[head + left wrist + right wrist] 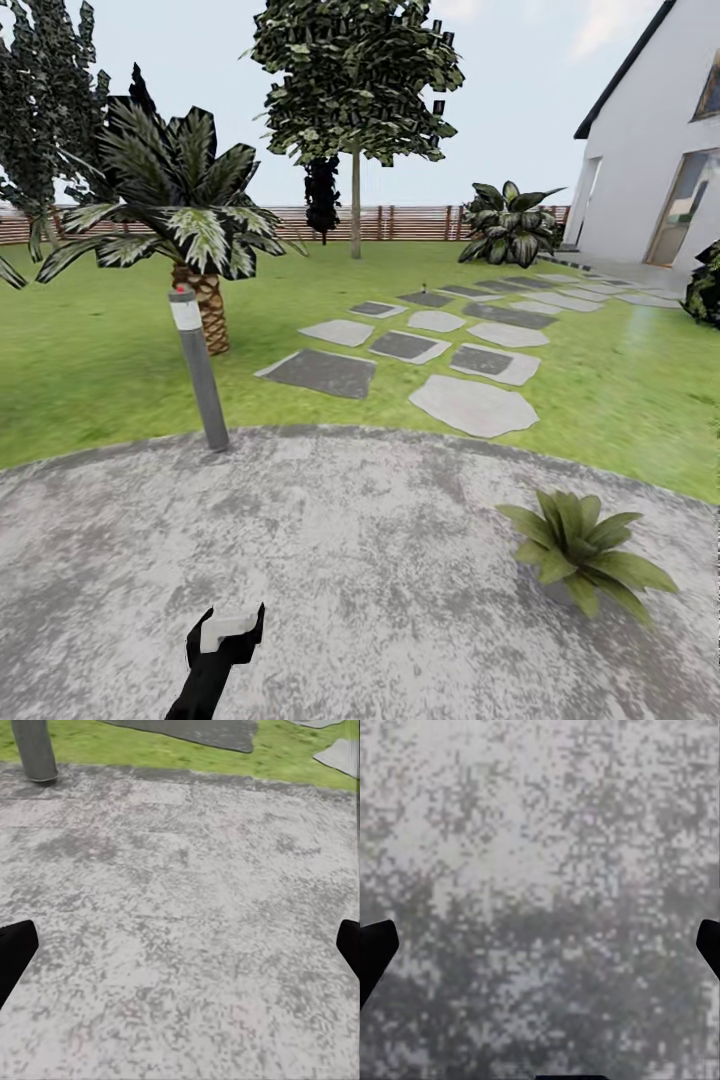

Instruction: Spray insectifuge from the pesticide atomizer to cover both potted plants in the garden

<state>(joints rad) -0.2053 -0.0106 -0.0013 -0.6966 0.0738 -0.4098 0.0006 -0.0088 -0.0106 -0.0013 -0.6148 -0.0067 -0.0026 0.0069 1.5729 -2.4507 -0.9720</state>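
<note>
I am in the garden, standing on grey paving (380, 560) at the edge of the green lawn (90, 380). One potted plant (578, 545), a low rosette of broad pointed green leaves, sits on the paving at the lower right. My left gripper (228, 632) is low in the head view, well to the left of that plant. It is open over bare paving, with its black fingertips (15, 956) far apart. My right gripper (540, 952) is open too, with only paving between its fingertips (373, 949). The pesticide atomizer is small and far off, by the stepping stones on the lawn.
A grey bollard lamp (199, 368) stands at the paving's edge, ahead of my left gripper. Behind it is a palm (185, 225) with a scaly trunk. Stepping stones (470, 405) cross the lawn towards a white house (650, 150). A slatted fence (400, 222) closes the back.
</note>
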